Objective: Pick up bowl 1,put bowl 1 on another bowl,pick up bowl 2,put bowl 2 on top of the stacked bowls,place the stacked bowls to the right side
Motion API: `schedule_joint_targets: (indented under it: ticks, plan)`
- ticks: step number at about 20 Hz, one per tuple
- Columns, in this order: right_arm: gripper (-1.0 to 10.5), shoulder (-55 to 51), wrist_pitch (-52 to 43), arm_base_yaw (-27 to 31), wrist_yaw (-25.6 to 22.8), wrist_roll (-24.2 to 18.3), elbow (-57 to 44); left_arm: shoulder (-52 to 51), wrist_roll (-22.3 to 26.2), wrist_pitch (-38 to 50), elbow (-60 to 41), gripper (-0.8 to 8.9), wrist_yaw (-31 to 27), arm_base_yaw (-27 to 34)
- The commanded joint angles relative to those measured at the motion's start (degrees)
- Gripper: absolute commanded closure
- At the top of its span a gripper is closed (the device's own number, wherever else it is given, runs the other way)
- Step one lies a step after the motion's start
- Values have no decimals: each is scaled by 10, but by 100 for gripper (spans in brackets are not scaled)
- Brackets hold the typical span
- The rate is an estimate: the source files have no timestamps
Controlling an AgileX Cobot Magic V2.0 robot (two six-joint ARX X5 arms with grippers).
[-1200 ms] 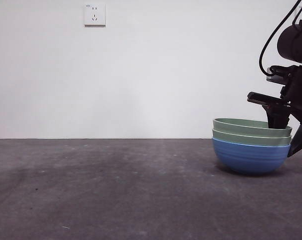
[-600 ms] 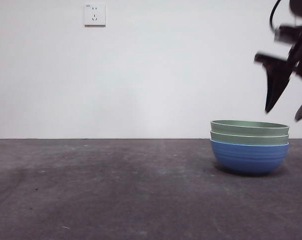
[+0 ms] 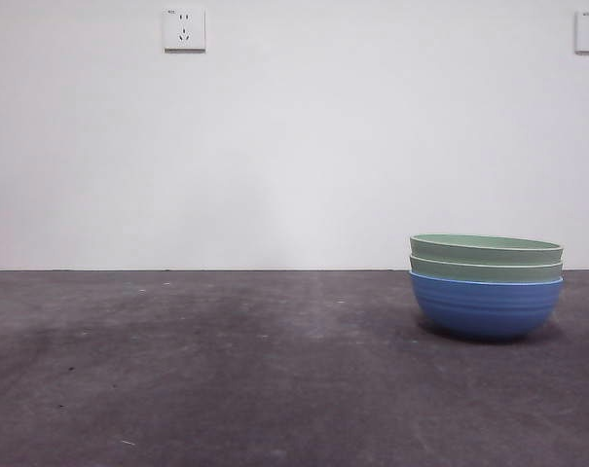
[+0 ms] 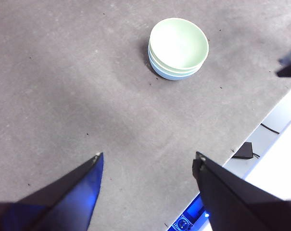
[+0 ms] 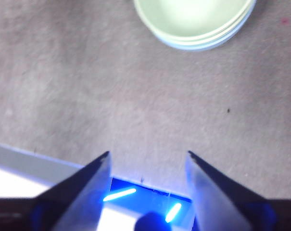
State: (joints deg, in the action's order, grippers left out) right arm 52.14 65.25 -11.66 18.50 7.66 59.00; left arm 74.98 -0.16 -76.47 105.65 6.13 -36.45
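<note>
Blue-based, the stacked bowls (image 3: 486,288) sit alone — left gripper (image 4: 147,161) and right gripper (image 5: 147,159) jaws wide, empty.

We see the stacked bowls (image 3: 486,285) as smooth, faintly ribbed, plastic-looking ware with a soft satin sheen, blue below and two matt green rims above, standing on a rough, mottled dark grey table (image 3: 226,379) with a matt finish, before a plain matt white wall (image 3: 304,146).
</note>
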Motion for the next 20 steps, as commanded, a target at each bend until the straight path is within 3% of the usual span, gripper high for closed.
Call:
schedule_joint_targets:
  ticks: [1, 2, 4, 20]
  plan:
    - [897, -20, 11, -14, 3, -9, -4, 0, 18, -24, -1, 505, 0, -2]
    - [954, -27, 14, -20, 6, -17, -4, 0, 19, -26, -1, 568, 1, -2]
    - [959, -33, 14, -21, 7, -18, -4, 0, 26, -26, -1, 833, 1, -2]
    - [944, -33, 12, -20, 7, -17, -4, 0, 30, -25, -1, 816, 0, -2]
